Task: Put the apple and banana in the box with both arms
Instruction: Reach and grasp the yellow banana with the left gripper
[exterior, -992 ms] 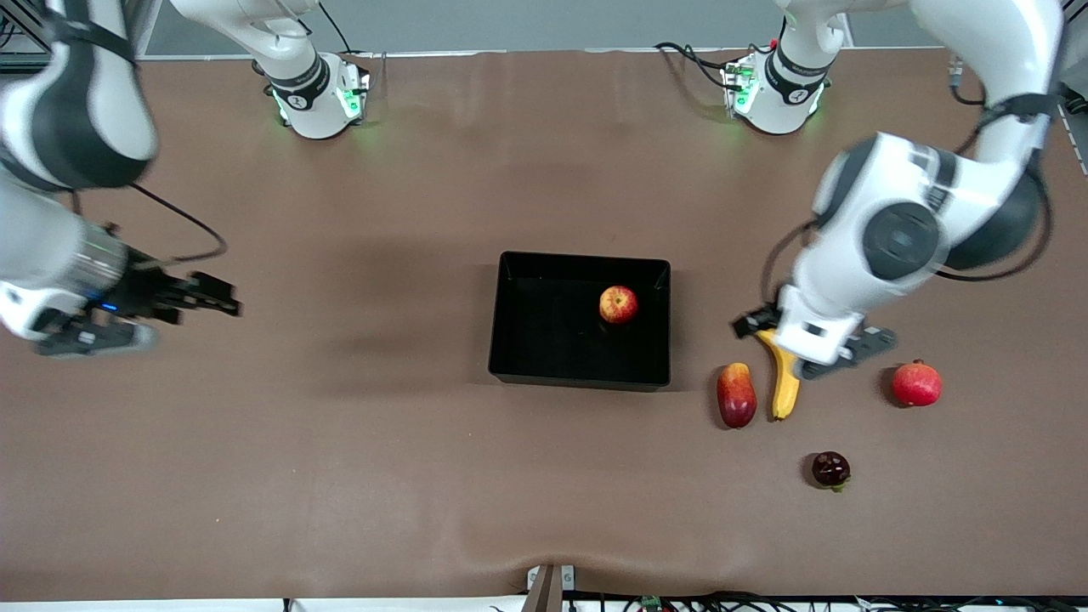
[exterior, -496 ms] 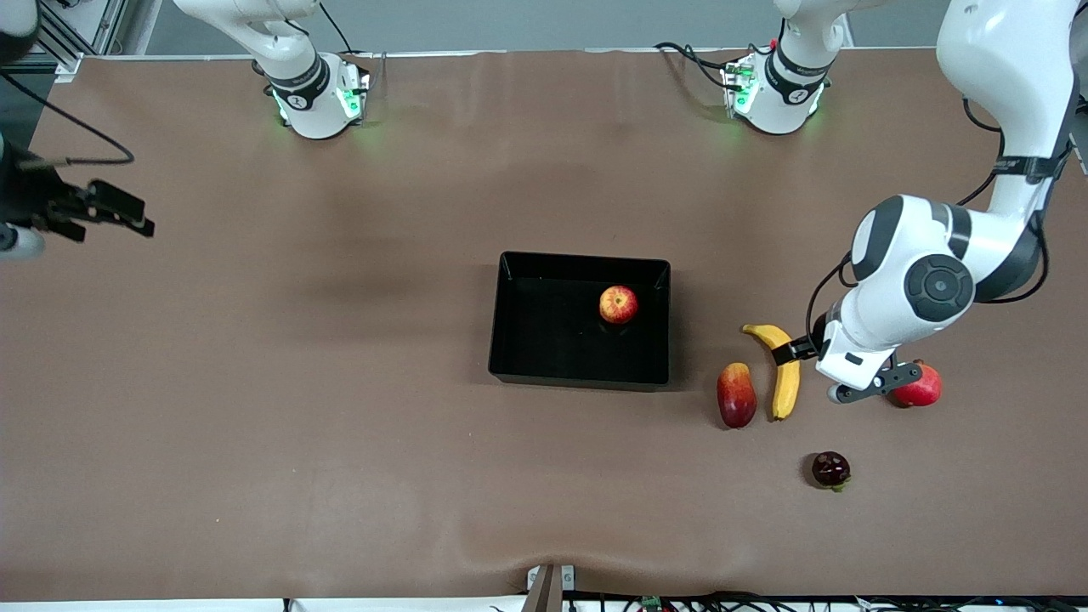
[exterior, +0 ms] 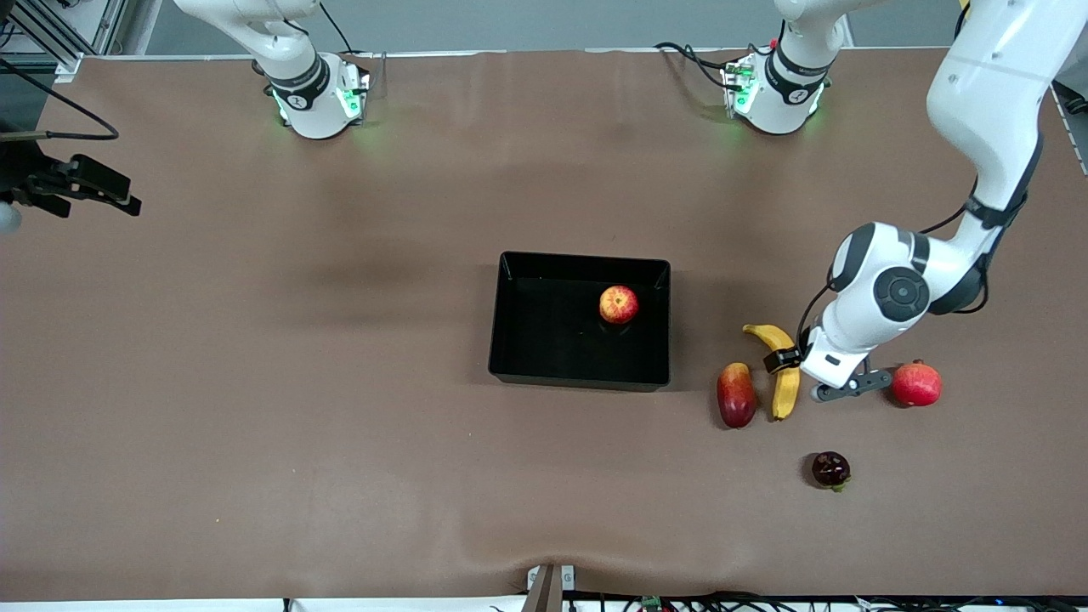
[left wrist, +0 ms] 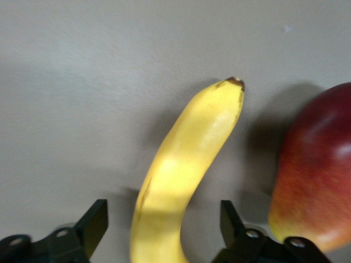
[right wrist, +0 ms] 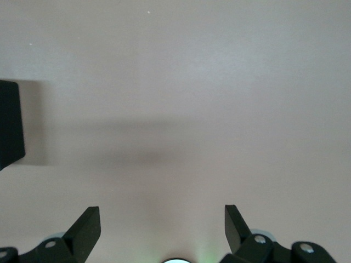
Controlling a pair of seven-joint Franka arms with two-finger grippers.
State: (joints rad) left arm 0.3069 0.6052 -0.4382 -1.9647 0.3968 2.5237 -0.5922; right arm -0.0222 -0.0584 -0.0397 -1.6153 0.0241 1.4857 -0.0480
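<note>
The apple (exterior: 619, 303) lies in the black box (exterior: 585, 257) at the table's middle, toward the left arm's end of the box. The banana (exterior: 785, 393) lies on the table beside the box, toward the left arm's end. My left gripper (exterior: 789, 364) is low over the banana's middle, open, with one finger on each side of it. In the left wrist view the banana (left wrist: 186, 159) runs between the open fingers of the gripper (left wrist: 163, 219), apart from both. My right gripper (exterior: 127, 194) is open and empty at the right arm's end of the table; it also shows in the right wrist view (right wrist: 163, 219).
A red-yellow mango-like fruit (exterior: 736, 394) lies right beside the banana, on its box side, and also shows in the left wrist view (left wrist: 315, 175). A red pomegranate (exterior: 916, 383) lies beside the left hand. A dark purple fruit (exterior: 830, 469) lies nearer the camera. The box corner (right wrist: 10, 123) shows in the right wrist view.
My left gripper has come down lower onto the banana and now straddles it. My right arm has pulled away toward its end of the table, mostly out of the front view.
</note>
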